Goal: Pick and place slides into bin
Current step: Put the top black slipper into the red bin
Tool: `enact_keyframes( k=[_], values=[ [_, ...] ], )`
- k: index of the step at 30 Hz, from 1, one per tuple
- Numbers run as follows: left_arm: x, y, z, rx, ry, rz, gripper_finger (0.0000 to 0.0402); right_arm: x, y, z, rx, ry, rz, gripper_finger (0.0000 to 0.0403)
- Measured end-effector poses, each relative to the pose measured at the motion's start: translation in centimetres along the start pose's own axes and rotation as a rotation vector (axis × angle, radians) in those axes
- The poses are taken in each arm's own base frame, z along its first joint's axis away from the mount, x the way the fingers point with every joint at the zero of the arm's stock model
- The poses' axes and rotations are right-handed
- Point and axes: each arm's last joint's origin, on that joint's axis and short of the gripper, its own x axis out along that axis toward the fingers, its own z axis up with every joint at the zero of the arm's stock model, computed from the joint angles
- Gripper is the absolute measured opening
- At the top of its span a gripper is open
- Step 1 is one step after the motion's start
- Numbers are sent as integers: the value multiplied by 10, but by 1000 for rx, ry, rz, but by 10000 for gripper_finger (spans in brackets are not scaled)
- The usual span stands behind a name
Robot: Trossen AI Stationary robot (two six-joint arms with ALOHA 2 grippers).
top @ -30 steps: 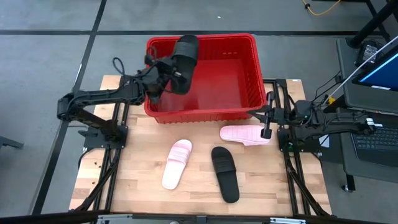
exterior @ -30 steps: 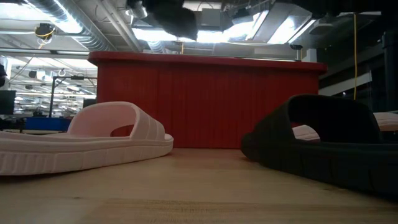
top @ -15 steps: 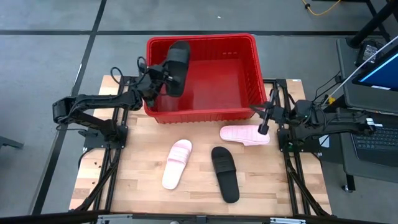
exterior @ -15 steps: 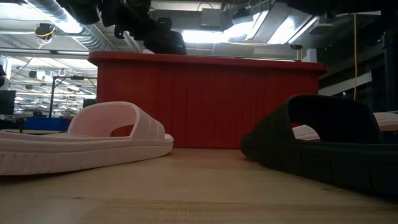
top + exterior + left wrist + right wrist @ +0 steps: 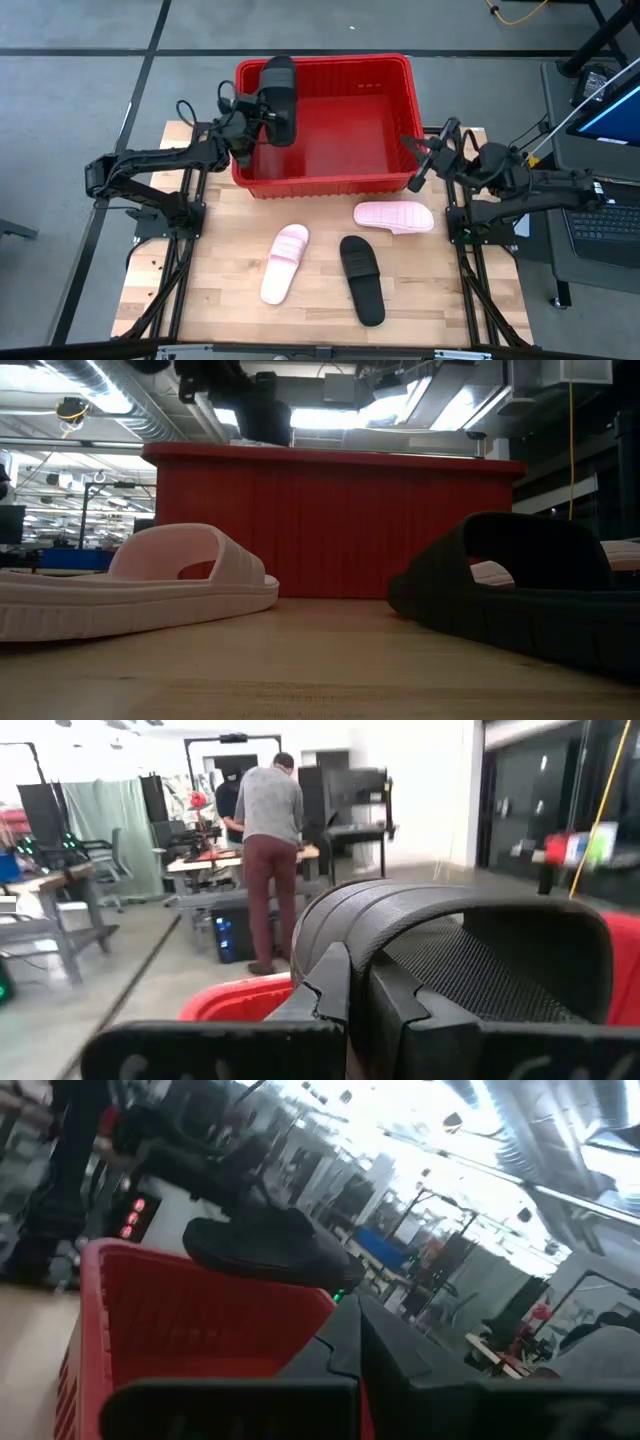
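Note:
My left gripper (image 5: 258, 108) is shut on a black slide (image 5: 278, 90) and holds it over the left part of the red bin (image 5: 390, 170); the low view shows that slide (image 5: 262, 418) just above the bin's rim (image 5: 330, 458). My right gripper (image 5: 413, 183) is shut on nothing and hangs raised by the bin's near right corner. Two pink slides (image 5: 285, 262) (image 5: 394, 215) and a second black slide (image 5: 362, 278) lie sole-down on the wooden table. My left gripper pinches the black slide between its two fingers (image 5: 330, 982), at the slide's left side beside the ribbed strap (image 5: 400, 910). The fingers come level from the table's left, across the slide. The slide hangs lifted clear over the bin, roughly level, sole down.
The table's near half (image 5: 220, 300) holds only the three loose slides. A desk with a laptop (image 5: 600, 110) stands beyond the right edge. A person (image 5: 268, 850) stands far off in the room behind.
My left gripper has carried the black slide a little toward the table's left and down, closer to the bin's rim, rolling it as it went. My right gripper has risen from beside the right pink slide and tipped upward, staying shut.

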Motion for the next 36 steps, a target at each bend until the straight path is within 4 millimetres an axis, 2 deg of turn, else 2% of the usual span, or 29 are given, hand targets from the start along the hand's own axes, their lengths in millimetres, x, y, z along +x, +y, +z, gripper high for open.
enact_keyframes(
  k=[3,6,14,21,26,36],
  values=[
    [1,-4,7,-20,43,-12,4,11,-9,15,-24,39,6,6],
    [6,-7,5,-43,86,-3,4,24,-14,21,-39,82,-8,6],
    [26,-10,-20,-78,167,63,4,51,-15,11,-73,173,-44,6],
    [41,-6,-35,-62,219,100,4,57,-20,4,-80,202,-69,6],
    [53,-4,-54,-37,306,102,4,60,-25,2,-70,153,-8,6],
    [71,-9,-80,-17,376,101,4,62,-34,-4,-67,149,-4,6]
  ],
)
